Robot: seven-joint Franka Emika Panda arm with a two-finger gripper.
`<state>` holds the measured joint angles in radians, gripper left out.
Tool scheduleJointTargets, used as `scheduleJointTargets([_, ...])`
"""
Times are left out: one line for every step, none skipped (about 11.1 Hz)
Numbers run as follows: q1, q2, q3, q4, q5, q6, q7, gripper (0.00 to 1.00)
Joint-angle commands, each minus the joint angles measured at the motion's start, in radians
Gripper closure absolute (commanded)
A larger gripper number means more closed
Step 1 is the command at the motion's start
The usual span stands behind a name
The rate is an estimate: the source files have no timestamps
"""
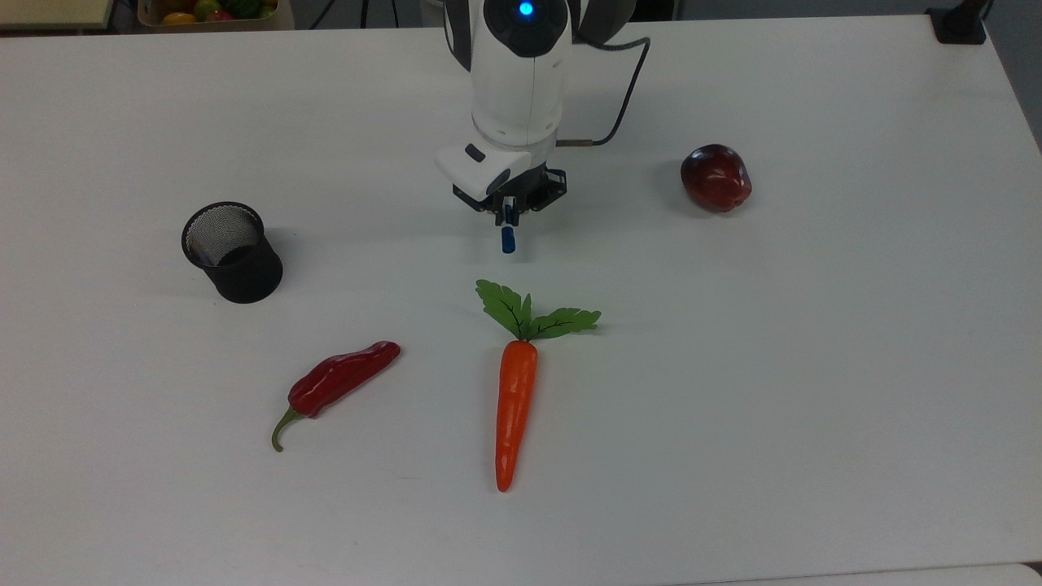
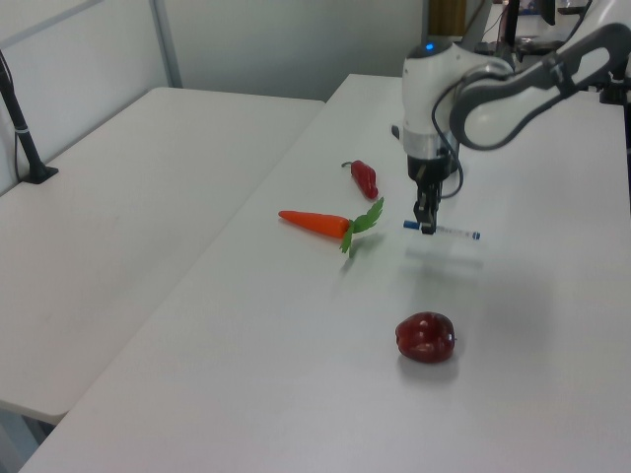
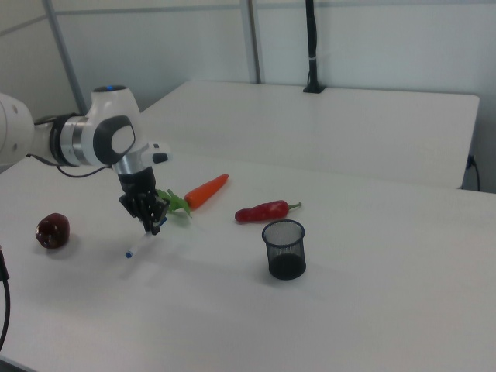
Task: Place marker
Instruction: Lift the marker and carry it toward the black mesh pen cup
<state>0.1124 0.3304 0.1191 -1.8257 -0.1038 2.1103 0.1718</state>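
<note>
The hand (image 1: 508, 213) is clamped on the marker (image 1: 508, 238), its two fingers closed on the barrel close behind the blue cap. In the left view the marker (image 2: 442, 231) lies roughly level, lifted clear of the white worktop (image 2: 296, 374) with its own soft shadow below it; the blue cap points to the left view's left and the small blue end to the left view's right, and the hand (image 2: 425, 223) grips it from above. In the right view the marker (image 3: 143, 240) slants down from the hand (image 3: 153, 225) toward the right view's lower left. A black mesh cup (image 1: 232, 252) stands upright on the worktop (image 1: 814, 366), well apart from the hand toward the top view's left; its mesh wall and dark floor are visible through the open mouth, and nothing can be seen inside it. In the right view the cup (image 3: 285, 249) is likewise upright. Just below the marker in the top view lies an orange carrot (image 1: 514, 407) with green leaves pointing toward the hand. A red chilli pepper (image 1: 338, 384) lies between the cup and the carrot, nearer the top view's bottom edge. A dark red apple (image 1: 715, 177) sits toward the top view's right, well apart from the hand. At the top view's upper left edge, beyond the worktop, a shallow box (image 1: 210, 18) holds several coloured fruit-like pieces, too small to tell apart.
</note>
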Motion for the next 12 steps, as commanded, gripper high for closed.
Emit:
scheduleJointTargets([0.000, -0.048, -0.006, 0.097, -0.016, -0.166, 0.032, 0.93])
scheduleJointTargets([-0.002, -0.071, -0.009, 0.127, -0.010, -0.224, 0.032, 0.93])
scheduleJointTargets([-0.003, -0.086, -0.012, 0.172, -0.005, -0.293, 0.032, 0.93])
scheduleJointTargets([-0.006, -0.099, -0.018, 0.219, -0.004, -0.358, 0.032, 0.93])
scheduleJointTargets([-0.029, -0.102, -0.021, 0.270, -0.004, -0.406, 0.029, 0.93])
scheduleJointTargets([-0.063, -0.102, -0.021, 0.317, -0.005, -0.446, 0.020, 0.93])
scheduleJointTargets([-0.103, -0.103, -0.022, 0.339, -0.005, -0.458, 0.012, 0.92])
scheduleJointTargets([-0.144, -0.109, -0.022, 0.339, -0.013, -0.452, -0.010, 0.92])
scheduleJointTargets([-0.183, -0.110, -0.025, 0.338, -0.017, -0.444, -0.049, 0.92])
scheduleJointTargets([-0.209, -0.108, -0.054, 0.339, -0.017, -0.429, -0.093, 0.92])
scheduleJointTargets([-0.220, -0.108, -0.096, 0.336, -0.016, -0.368, -0.122, 0.92])
scheduleJointTargets([-0.235, -0.105, -0.126, 0.332, -0.016, -0.305, -0.127, 0.92])
